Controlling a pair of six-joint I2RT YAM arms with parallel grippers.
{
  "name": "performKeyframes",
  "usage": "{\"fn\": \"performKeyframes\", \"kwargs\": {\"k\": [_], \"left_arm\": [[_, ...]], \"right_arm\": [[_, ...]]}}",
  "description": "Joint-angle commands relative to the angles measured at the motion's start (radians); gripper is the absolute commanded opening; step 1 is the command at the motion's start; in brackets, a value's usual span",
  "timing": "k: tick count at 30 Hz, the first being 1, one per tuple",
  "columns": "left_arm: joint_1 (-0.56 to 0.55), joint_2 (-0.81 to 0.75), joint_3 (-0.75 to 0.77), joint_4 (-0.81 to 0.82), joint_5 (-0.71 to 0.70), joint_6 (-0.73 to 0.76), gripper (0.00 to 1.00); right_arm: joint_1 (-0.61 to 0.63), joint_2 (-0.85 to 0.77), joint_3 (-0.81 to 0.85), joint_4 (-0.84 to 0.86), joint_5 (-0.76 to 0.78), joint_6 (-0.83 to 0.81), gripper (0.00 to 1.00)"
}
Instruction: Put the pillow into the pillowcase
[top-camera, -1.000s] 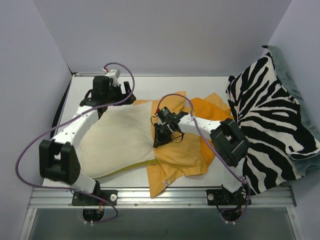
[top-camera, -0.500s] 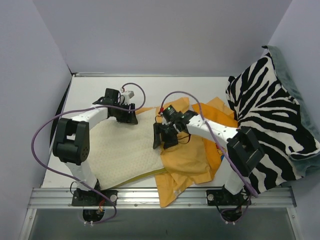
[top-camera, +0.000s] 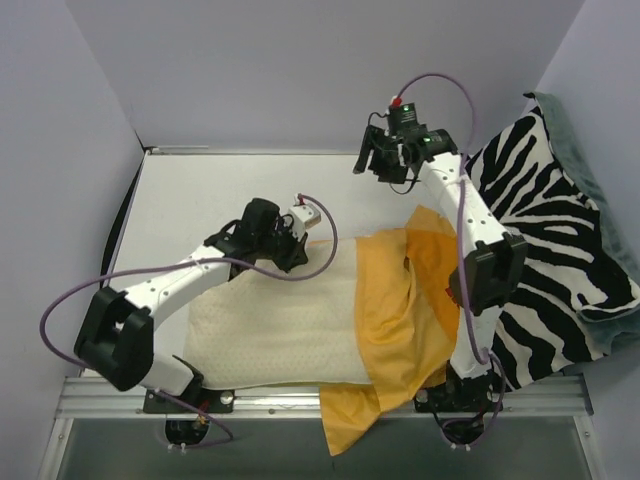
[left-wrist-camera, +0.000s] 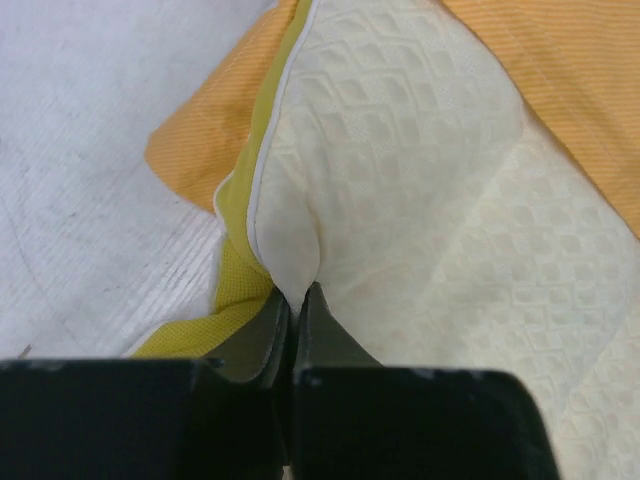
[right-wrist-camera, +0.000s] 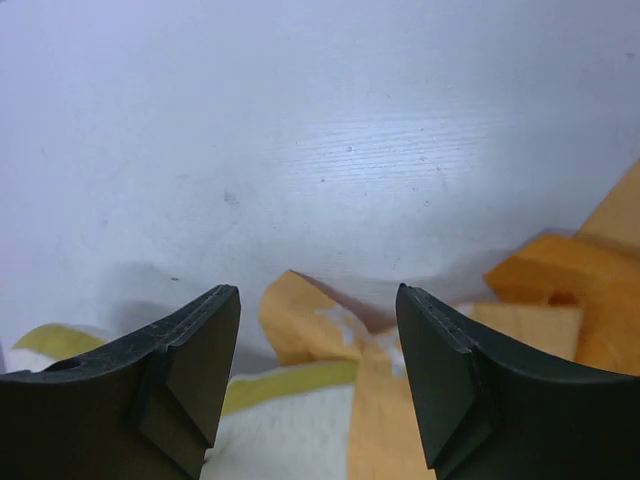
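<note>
From above: the pillow lies flat on the table, cream and bumpy. Its right end is covered by the orange pillowcase, which drapes on to the pillow's right and spills over the near table edge. The left gripper is down at the pillow's far edge. The right gripper is up in the air, well beyond the pillow's far right corner. The zebra-striped cushion leans far off to the pillow's right.

Left wrist view now: the left gripper has its jaws pressed together, pinching a fold of the pillow right at its edge. The yellow-green trim bunches against the pinch. The pillowcase peeks out from under the pillow, with bare table beyond.

Right wrist view: the right gripper has its jaws wide apart, with nothing between them. Below them sit a corner of the pillow, its trim and crumpled pillowcase. Beyond these lies white table.
</note>
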Motion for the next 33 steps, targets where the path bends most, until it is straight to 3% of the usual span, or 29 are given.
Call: {"fn": "performKeyframes", "kwargs": {"k": [1, 7, 14, 17, 18, 20, 24, 33], "left_arm": [[-0.068, -0.130, -0.039, 0.055, -0.051, 0.084, 0.00], [-0.150, -0.190, -0.079, 0.023, -0.074, 0.111, 0.00], [-0.226, -0.212, -0.136, 0.000, -0.118, 0.112, 0.00], [-0.228, -0.219, -0.145, 0.002, -0.129, 0.106, 0.00], [-0.229, -0.222, -0.142, 0.002, -0.129, 0.108, 0.00], [-0.231, -0.224, -0.138, 0.000, -0.140, 0.115, 0.00], [-0.229, -0.221, -0.115, 0.002, -0.150, 0.124, 0.00], [-0.303, -0.163, -0.015, 0.020, -0.141, 0.152, 0.00]], "right_arm": [[0.034, 0.193, 0.119, -0.260, -0.015, -0.121, 0.64], [0.076, 0.232, -0.015, -0.395, -0.100, -0.311, 0.64], [0.089, 0.207, -0.145, -0.384, -0.259, -0.344, 0.59], [0.111, 0.224, -0.156, -0.386, -0.302, -0.348, 0.34], [0.120, 0.230, -0.156, -0.386, -0.314, -0.350, 0.17], [0.140, 0.224, -0.149, -0.384, -0.358, -0.351, 0.00], [0.161, 0.175, -0.068, -0.354, -0.387, -0.302, 0.00], [0.234, 0.141, 0.148, -0.170, -0.442, -0.022, 0.00]]}}
